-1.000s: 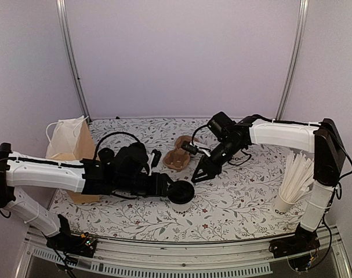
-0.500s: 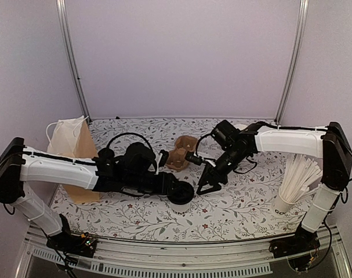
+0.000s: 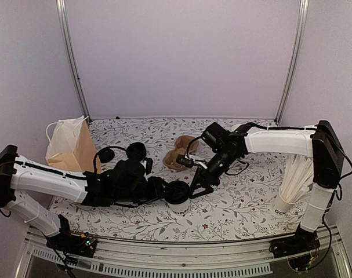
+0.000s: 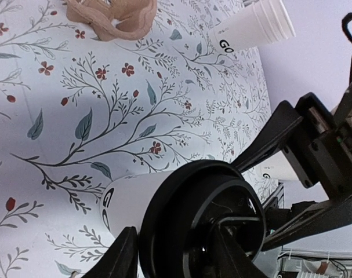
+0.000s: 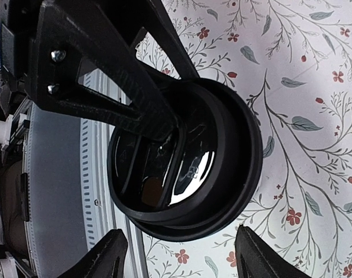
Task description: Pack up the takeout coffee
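Observation:
The takeout coffee (image 3: pixel 178 194), a white cup under a black lid, stands upright on the floral table at front centre. My left gripper (image 3: pixel 164 190) reaches it from the left. In the left wrist view its jaws (image 4: pixel 176 250) straddle the lid's rim, one finger against the white cup wall (image 4: pixel 126 200) and the other lying on the lid top. My right gripper (image 3: pixel 198 186) hovers just right of the cup. In the right wrist view it stands open (image 5: pixel 181 255), and the lid (image 5: pixel 222 150) sits beyond its wide-set fingers, untouched.
A brown pulp cup carrier (image 3: pixel 177 155) lies behind the cup. A paper bag (image 3: pixel 71 147) stands at the back left. Two loose black lids (image 3: pixel 106 154) (image 3: pixel 136 150) lie near it. A white cup of white straws stands at the right edge.
The right gripper's jaws have spread and it has slid closer to the cup. The left gripper's jaws have narrowed onto the lid's rim.

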Tool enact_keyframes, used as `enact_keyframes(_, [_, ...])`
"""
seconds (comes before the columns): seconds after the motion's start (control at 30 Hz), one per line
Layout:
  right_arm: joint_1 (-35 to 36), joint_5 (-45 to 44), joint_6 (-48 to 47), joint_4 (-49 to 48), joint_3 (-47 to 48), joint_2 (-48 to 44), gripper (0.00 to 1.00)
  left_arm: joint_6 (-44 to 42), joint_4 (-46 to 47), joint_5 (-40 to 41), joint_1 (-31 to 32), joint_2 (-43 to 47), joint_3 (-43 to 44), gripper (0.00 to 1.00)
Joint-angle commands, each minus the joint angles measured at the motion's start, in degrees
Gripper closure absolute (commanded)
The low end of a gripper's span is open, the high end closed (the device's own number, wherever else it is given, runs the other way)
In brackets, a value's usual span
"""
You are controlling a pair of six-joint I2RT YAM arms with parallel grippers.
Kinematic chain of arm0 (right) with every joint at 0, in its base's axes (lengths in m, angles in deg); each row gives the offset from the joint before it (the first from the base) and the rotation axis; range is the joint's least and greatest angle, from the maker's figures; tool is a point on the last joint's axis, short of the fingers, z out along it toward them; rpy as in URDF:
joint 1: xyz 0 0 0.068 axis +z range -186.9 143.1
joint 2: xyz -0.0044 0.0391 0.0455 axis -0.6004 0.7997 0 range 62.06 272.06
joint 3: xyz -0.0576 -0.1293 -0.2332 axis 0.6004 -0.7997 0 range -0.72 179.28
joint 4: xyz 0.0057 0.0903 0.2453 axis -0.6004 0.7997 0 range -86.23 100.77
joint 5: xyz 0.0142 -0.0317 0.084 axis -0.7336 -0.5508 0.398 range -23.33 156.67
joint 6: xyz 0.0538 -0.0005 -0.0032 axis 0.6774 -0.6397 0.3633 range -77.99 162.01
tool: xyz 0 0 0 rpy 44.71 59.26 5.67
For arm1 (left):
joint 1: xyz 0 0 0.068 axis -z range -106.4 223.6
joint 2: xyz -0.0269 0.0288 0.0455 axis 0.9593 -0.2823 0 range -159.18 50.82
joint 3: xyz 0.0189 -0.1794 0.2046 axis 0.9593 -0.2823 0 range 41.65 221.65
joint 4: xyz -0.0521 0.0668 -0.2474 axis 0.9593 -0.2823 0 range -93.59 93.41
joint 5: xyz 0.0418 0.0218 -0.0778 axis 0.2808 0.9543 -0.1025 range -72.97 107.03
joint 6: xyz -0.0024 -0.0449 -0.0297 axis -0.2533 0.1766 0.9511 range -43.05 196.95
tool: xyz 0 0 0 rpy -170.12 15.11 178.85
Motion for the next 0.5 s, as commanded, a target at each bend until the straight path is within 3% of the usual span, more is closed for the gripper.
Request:
enact_keyframes(0.0, [0.86,3.20,1.93,1.10,1.11,2.13,0.33,3.86,-3.37,2.59,1.16,-0.77,-2.02,0.59])
enact_keyframes(0.47, [0.83,5.29,5.18,0.86,2.46,4.13,0.28,1.23,-7.59,5.97,3.32,-1.37,2.53,0.63])
